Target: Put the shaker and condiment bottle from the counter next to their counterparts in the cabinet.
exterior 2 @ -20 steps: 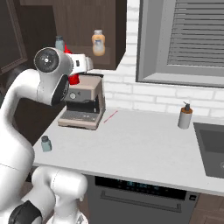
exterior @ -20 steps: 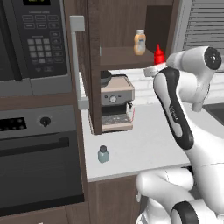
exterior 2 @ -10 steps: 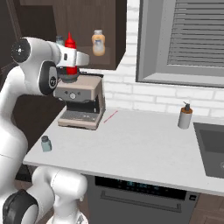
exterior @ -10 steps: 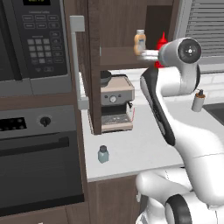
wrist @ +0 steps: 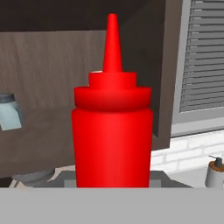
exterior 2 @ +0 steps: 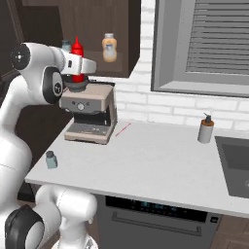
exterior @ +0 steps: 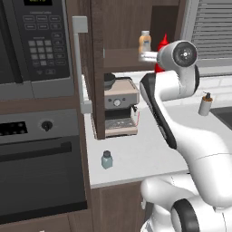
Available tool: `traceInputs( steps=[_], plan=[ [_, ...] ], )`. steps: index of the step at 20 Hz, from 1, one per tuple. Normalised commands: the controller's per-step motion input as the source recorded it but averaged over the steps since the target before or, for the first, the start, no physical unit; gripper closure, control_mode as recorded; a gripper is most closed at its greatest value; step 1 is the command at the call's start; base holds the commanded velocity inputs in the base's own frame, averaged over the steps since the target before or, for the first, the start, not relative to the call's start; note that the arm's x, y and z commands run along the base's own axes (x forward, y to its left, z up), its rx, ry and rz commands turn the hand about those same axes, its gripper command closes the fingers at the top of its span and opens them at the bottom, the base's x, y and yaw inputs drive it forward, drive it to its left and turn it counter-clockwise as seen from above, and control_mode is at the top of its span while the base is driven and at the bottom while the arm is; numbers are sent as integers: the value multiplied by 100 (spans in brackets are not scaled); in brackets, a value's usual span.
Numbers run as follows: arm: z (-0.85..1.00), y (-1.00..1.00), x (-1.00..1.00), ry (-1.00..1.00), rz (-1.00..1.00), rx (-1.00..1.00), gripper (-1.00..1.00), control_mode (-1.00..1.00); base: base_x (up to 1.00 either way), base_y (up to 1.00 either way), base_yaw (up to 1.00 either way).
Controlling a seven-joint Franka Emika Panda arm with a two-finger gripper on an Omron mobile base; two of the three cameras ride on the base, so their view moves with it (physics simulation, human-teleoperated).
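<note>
My gripper [exterior 2: 78, 73] is shut on the red condiment bottle [exterior 2: 77, 48], held upright at the open front of the dark wooden cabinet [exterior 2: 92, 19], above the coffee machine. In the hand view the condiment bottle [wrist: 112, 131] stands in the centre, hiding my fingertips. The peach-orange counterpart bottle [exterior 2: 110, 47] stands on the cabinet shelf, just right of the red one; from the left base it [exterior: 144, 41] sits left of the red nozzle [exterior: 164, 41]. A grey-blue jar [wrist: 9, 111] stands deeper on the shelf. The shaker [exterior: 107, 159] stands on the counter near its front edge, below the open door [exterior: 86, 68].
A coffee machine [exterior 2: 90, 114] sits on the counter under the cabinet. A grey pump dispenser [exterior 2: 206, 129] stands by the brick wall near the sink [exterior 2: 236, 155]. The black microwave [exterior: 31, 41] and an oven [exterior: 41, 167] are left of the cabinet door.
The arm has lifted the red bottle a little further toward the shelf at the cabinet opening. The shaker on the counter has not moved.
</note>
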Motion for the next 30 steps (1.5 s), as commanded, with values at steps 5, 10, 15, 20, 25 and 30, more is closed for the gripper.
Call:
traceInputs(
  steps=[5,10,15,20,25,30],
  plan=[
    [5,-1,8,0,0,0,100,-100,0,0,0],
    [4,0,13,0,0,0,100,-100,0,0,0],
    [0,0,44,0,0,0,100,-100,0,0,0],
    [0,-1,41,0,0,0,100,-100,0,0,0],
    [1,-7,34,0,0,-1,100,-100,0,0,0],
    [1,-8,30,-1,0,-1,100,-100,0,0,0]
  ],
)
